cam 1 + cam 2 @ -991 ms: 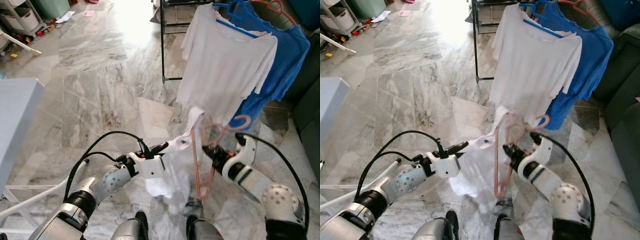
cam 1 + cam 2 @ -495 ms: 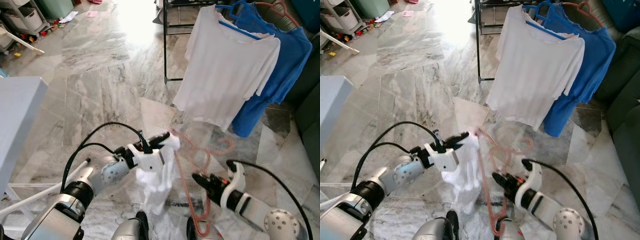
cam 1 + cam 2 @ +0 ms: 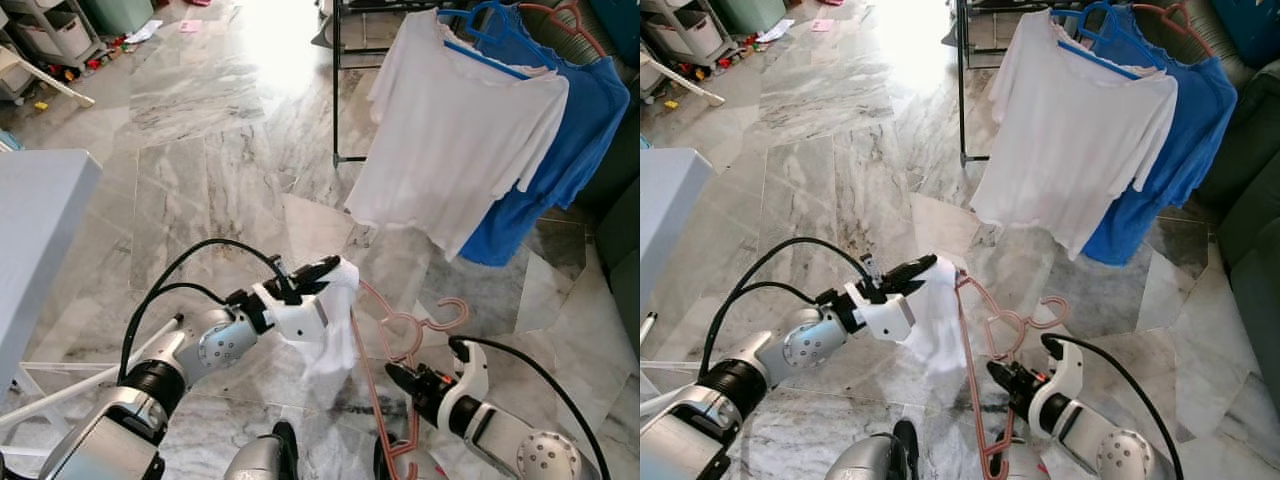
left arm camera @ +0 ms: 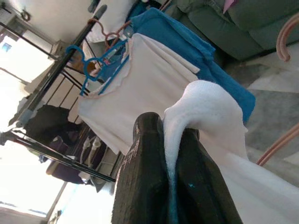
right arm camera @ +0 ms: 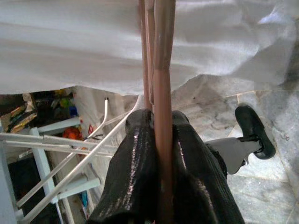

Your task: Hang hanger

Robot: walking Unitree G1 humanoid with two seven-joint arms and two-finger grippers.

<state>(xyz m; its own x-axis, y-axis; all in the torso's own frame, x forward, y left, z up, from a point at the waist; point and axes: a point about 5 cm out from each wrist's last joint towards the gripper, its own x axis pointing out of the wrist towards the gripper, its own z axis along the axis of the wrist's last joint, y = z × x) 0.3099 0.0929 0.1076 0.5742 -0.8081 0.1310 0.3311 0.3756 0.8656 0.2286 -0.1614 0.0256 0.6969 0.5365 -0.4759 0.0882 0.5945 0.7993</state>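
Up ahead, rack: a black clothes rack (image 3: 336, 90) stands on the marble floor (image 3: 200, 150), already carrying a white shirt (image 3: 450, 130) and a blue shirt (image 3: 570, 150) on their own hangers.
Garment in hand: a small white cloth (image 3: 335, 330) droops from the left gripper (image 3: 335, 268), whose fingers are pressed together on a fold of it in the left wrist view.
Task's thing: the pink hanger (image 3: 400, 345) sits low between the two arms, well below the rack's bar, its hook tilted toward the rack.
Right gripper: the right gripper (image 3: 398, 377) is clamped on the hanger's thin rods.
Step, as I judge it: dressing the hanger, not yet hanging it.
Next move: likely seating the cloth on the hanger, then lifting the hook up to the bar.
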